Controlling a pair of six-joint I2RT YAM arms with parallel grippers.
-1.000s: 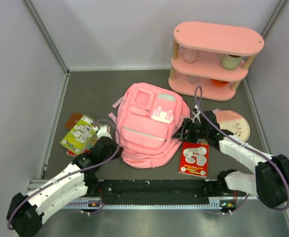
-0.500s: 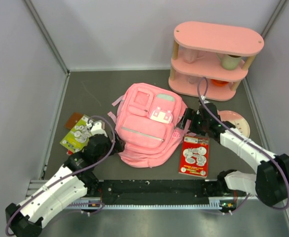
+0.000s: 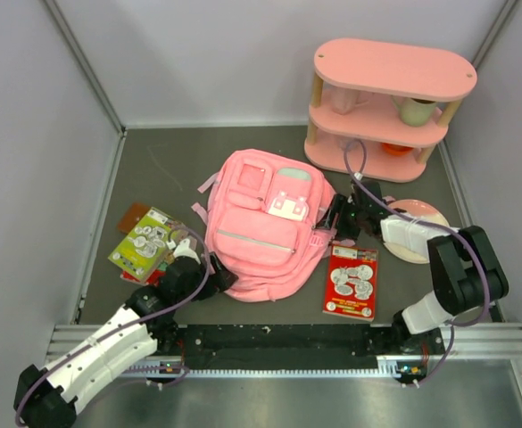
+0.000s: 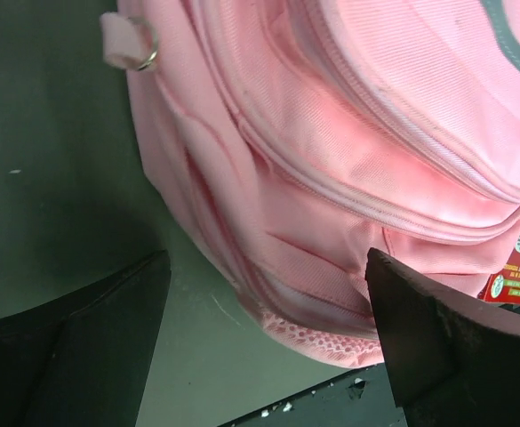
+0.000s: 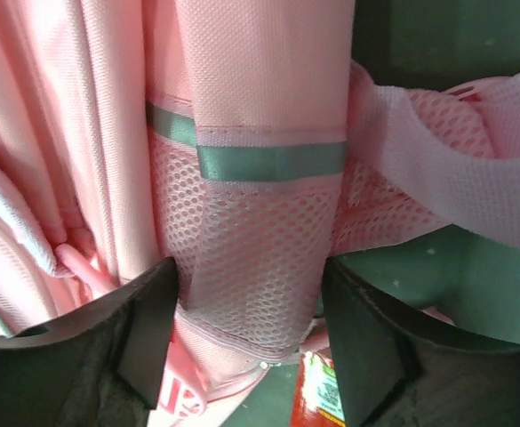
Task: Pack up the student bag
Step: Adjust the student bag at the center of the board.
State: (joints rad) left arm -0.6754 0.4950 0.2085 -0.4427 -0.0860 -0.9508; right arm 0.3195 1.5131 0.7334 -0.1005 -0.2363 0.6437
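You are at the bracing stage, by my reading: the student bag (image 3: 261, 223) lies flat on its back in the middle of the table (image 3: 153, 169), front pockets up, and every zip that shows looks closed. Nothing seems packed yet.

Your right gripper (image 5: 249, 267) is at the bag's right flank with its jaws still open around a fold of the mesh side pocket (image 5: 242, 231), closing but not yet holding the bag there. Your left gripper (image 4: 268, 253) sits at the bag's near left corner with its jaws spread wide and nothing between them (the bag's bottom seam lies just ahead of the fingertips).

The red booklet (image 3: 352, 283) lies just beside the bag on the right, the green booklet (image 3: 143, 241) near its left side; both are likely cargo.

The next move probably calls for the left gripper to find a zip pull along the top of the main compartment while the right keeps the fabric taut. I cannot pick out a pull from here.
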